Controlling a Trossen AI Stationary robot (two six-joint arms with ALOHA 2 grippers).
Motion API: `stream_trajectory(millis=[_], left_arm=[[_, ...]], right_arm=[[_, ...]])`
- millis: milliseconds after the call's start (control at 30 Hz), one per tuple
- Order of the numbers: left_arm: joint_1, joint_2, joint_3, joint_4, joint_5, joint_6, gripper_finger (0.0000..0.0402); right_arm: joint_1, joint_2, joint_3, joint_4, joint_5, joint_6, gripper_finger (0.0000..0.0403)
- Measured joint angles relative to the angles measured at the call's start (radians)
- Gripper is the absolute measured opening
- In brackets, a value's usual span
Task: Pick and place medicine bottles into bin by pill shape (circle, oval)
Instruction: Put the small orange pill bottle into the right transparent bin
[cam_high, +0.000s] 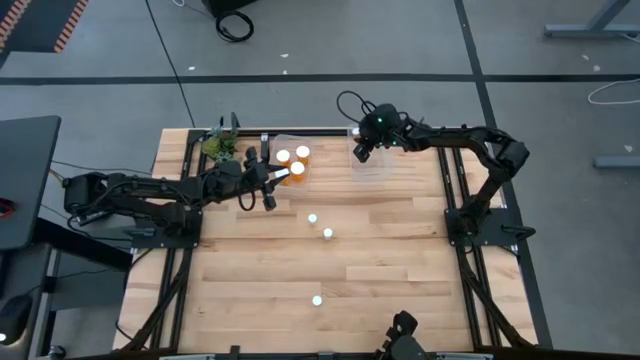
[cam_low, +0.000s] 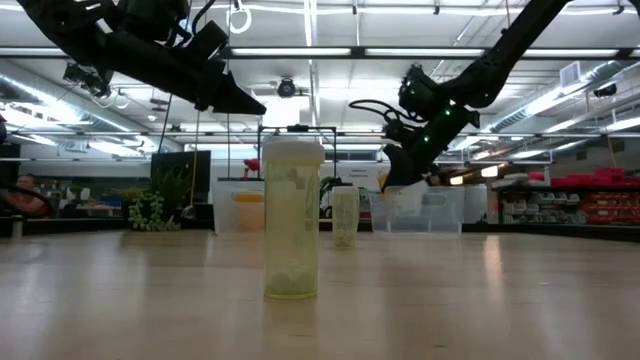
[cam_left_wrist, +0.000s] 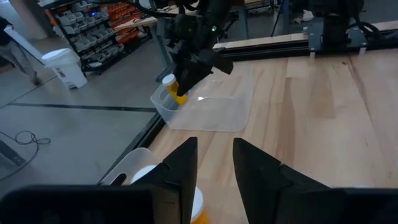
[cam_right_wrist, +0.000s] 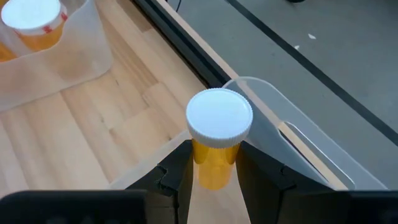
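The wooden counter (cam_high: 400, 270) carries two clear plastic bins at its far edge: the left bin (cam_high: 283, 150) holds several orange medicine bottles with white caps (cam_high: 298, 168), and the right bin (cam_high: 372, 165) sits just beside it toward the right arm's side. The right arm reaches in over the right bin, its end effector (cam_high: 360, 150) gripping one white-capped orange bottle (cam_right_wrist: 216, 140) upright between its two fingers, the cap standing above the fingertips and the bottle held over the bin's rim. The left arm stretches across the counter's left side, its end effector (cam_high: 268, 190) slightly open and empty, hovering just beside the left bin's near edge. Three more bottles stand loose on the open counter: two near each other around the middle (cam_high: 312, 218) (cam_high: 328, 234), and a third (cam_high: 317, 300) well apart toward the near edge, which fills the foreground of the low view. A small green plant (cam_high: 219, 146) sits at the far left corner, beside the left bin
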Motion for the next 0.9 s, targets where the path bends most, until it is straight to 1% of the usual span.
stream_trajectory(millis=[167,233,367,500,567,700,900], left_arm=[[0.000,0.000,0.000,0.000,0.000,0.007,0.0112],[0.000,0.000,0.000,0.000,0.000,0.007,0.0111],[0.000,0.000,0.000,0.000,0.000,0.006,0.0111],[0.000,0.000,0.000,0.000,0.000,0.005,0.0114],[0.000,0.000,0.000,0.000,0.000,0.005,0.0114],[0.000,0.000,0.000,0.000,0.000,0.005,0.0110],[0.000,0.000,0.000,-0.005,0.000,0.004,0.0114]], right_arm=[[0.016,0.000,-0.029,0.034,0.003,0.020,0.0123],[0.027,0.000,-0.050,0.072,0.003,0.030,0.0123],[0.041,0.000,-0.068,0.091,0.047,0.049,0.0123],[0.047,0.000,-0.068,0.095,0.055,0.099,0.0123],[0.059,0.000,-0.068,0.095,0.073,0.112,0.0123],[0.083,0.000,-0.068,0.096,0.144,0.118,0.0123],[0.103,0.018,-0.076,0.133,0.182,0.172,0.0123]])
